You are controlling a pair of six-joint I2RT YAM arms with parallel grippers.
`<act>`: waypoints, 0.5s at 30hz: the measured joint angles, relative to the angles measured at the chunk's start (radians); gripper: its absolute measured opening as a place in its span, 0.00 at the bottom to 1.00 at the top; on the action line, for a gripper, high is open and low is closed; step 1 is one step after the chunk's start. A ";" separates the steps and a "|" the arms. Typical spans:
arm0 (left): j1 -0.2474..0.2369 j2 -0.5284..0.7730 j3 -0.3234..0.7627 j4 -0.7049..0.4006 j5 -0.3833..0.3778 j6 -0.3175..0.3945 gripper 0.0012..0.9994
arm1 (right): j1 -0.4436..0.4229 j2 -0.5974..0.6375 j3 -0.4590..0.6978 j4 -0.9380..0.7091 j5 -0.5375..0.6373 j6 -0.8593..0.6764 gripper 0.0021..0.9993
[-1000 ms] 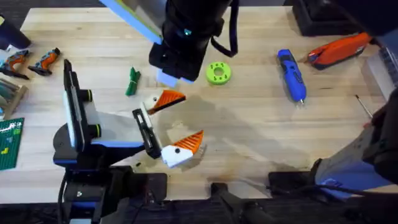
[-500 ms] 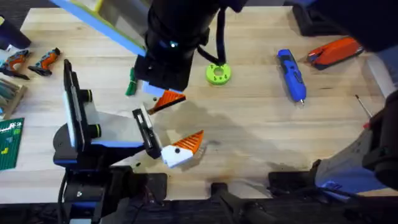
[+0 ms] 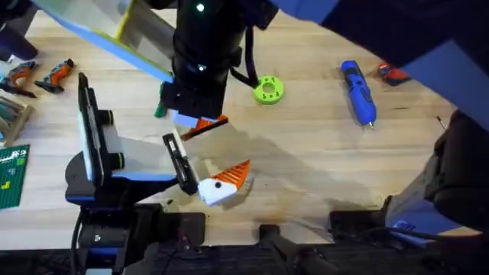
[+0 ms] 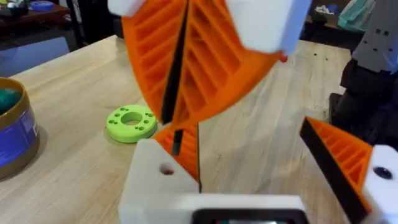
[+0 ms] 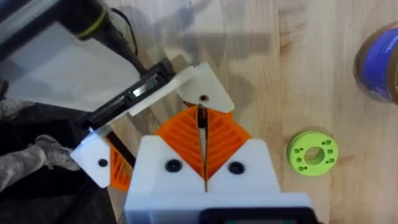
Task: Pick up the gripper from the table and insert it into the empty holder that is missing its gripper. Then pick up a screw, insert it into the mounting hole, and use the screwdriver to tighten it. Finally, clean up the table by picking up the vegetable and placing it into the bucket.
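Pale wooden boards with visible grain form the tabletop (image 3: pixel 306 168), and dark furniture and clutter fill the room beyond its far edge. From overhead, the right arm reaches across the middle, large and dark, with its right gripper (image 5: pixel 203 144) down over the centre-left of the table. Its two white fingers with orange ribbed pads (image 5: pixel 180 134) are pressed together, with a thin black strip pinched edge-on between them; this appears to be a small dark screw, though most of it is hidden. Those pads sit directly above the white angular plastic holder block (image 5: pixel 202 87), right at its small mounting hole.

The left arm lies low along the near-left of the table. Its left gripper (image 3: pixel 200 163) is spread wide: the white holder block with its orange ribbed tip fitted on one side, and on the other a twin white block with an orange ribbed tip (image 3: pixel 228 181), well apart.

A lime-green round disc (image 3: pixel 268 89) lies just beyond the right gripper. A blue pen-shaped screwdriver (image 3: pixel 357 92) with a metal tip lies well to the right. A small dark green toy vegetable (image 3: pixel 161 104) peeks out beside the right arm. In the left wrist view, a round blue bucket (image 4: pixel 15 134) with a tan rim stands near the green disc.
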 joint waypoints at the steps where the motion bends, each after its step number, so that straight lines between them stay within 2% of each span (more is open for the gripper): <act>1: 0.000 0.000 0.000 0.000 0.000 0.000 0.99 | 0.001 0.001 0.000 -0.001 0.000 0.000 0.00; 15: 0.000 0.000 0.000 0.000 0.000 0.000 0.99 | 0.002 0.001 0.000 -0.001 0.023 -0.001 0.00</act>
